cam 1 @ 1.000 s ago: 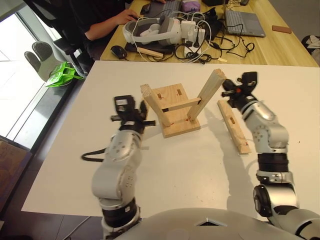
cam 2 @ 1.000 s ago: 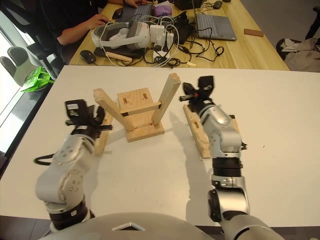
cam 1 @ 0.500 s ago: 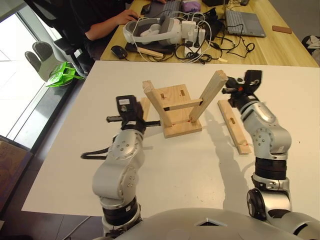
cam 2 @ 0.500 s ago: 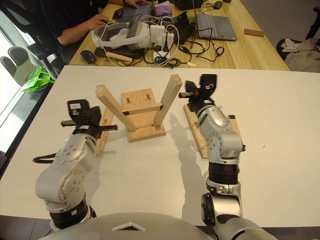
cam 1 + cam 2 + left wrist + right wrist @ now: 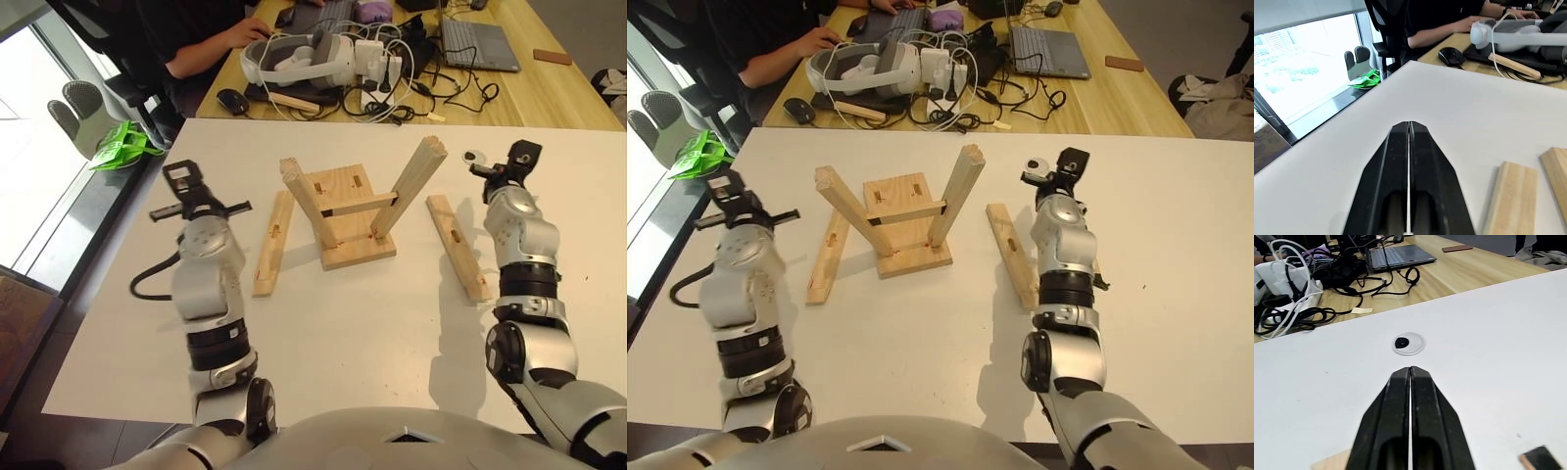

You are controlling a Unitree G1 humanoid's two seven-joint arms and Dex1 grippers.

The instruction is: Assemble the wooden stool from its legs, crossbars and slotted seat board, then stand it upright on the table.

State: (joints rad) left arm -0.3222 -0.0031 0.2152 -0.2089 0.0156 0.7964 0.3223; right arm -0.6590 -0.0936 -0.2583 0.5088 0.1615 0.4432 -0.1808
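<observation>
**Head views.** Left gripper (image 5: 201, 201) hangs above the white table (image 5: 392, 333) near its left edge, clear of all wooden parts. The right gripper (image 5: 505, 168) hangs above the far right part of the table, just beside a small round disc (image 5: 477, 157). Finger state is read from the wrist views below.

- The seat board (image 5: 343, 186) lies flat at mid-table.
- Two legs stand up from it and lean outward: the left standing leg (image 5: 302, 201) and the right standing leg (image 5: 409, 186).
- A crossbar (image 5: 361, 206) joins the two standing legs.
- The left loose leg (image 5: 269, 245) lies flat between the left gripper and the seat board.
- The right loose leg (image 5: 458, 245) lies flat on the other side of the board, near the right arm.
- A wooden desk (image 5: 490, 88) behind the table carries a headset (image 5: 294, 59), a laptop (image 5: 475, 44) and cables (image 5: 392, 83).

**Left wrist view.** The left gripper's fingers (image 5: 1425, 171) are pressed together, with only a thin seam between them, and hold nothing. They are above bare table. The end of the left loose leg (image 5: 1511, 196) lies beside them without touching. Another wooden edge (image 5: 1555, 176) shows beyond that leg. Which part it belongs to cannot be told. A mouse (image 5: 1452, 56) and a wooden strip (image 5: 1513, 66) lie on the desk beyond.

**Right wrist view.** The right gripper's fingers (image 5: 1425, 426) are likewise closed flat against each other and hold nothing. The round disc lies on the table a little ahead of the fingertips. A wooden corner (image 5: 1332, 462) shows at the frame edge.
</observation>
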